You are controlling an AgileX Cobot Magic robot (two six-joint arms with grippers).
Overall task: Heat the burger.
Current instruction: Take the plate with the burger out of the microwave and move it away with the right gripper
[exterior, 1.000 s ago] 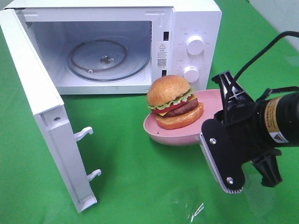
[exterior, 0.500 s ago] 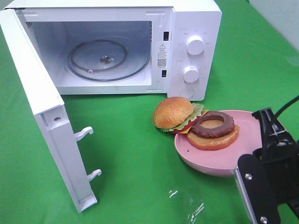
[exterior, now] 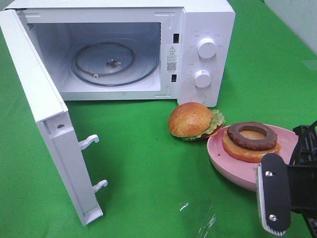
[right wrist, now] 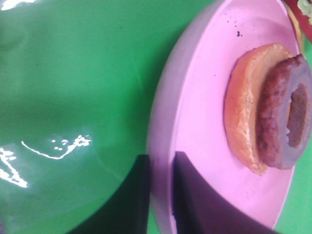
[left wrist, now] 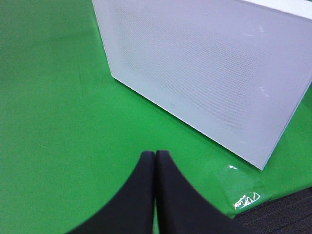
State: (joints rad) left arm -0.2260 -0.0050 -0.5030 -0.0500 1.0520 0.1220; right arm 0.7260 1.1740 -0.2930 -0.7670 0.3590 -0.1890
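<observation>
The burger is in two halves. Its top half (exterior: 193,120), a domed bun with lettuce and cheese, lies tilted on the green cloth, touching the pink plate's far-left rim (exterior: 223,166). The bottom bun with the dark ring patty (exterior: 251,137) sits on the plate; the right wrist view shows it too (right wrist: 275,122). My right gripper (exterior: 277,196) is shut on the plate's near rim (right wrist: 161,195), one finger on each side. My left gripper (left wrist: 155,161) is shut and empty, beside the outer face of the microwave's open door (left wrist: 204,73); it is not in the high view.
The white microwave (exterior: 205,25) stands at the back with its door (exterior: 44,124) swung open to the left and a glass turntable (exterior: 114,62) inside. Green cloth (exterior: 138,163) covers the table. A grey floor edge shows in the left wrist view (left wrist: 287,214).
My right gripper dragged the plate to the right and nearer. The burger's top half slid off onto the cloth, leaving the bottom bun and patty on the plate.
</observation>
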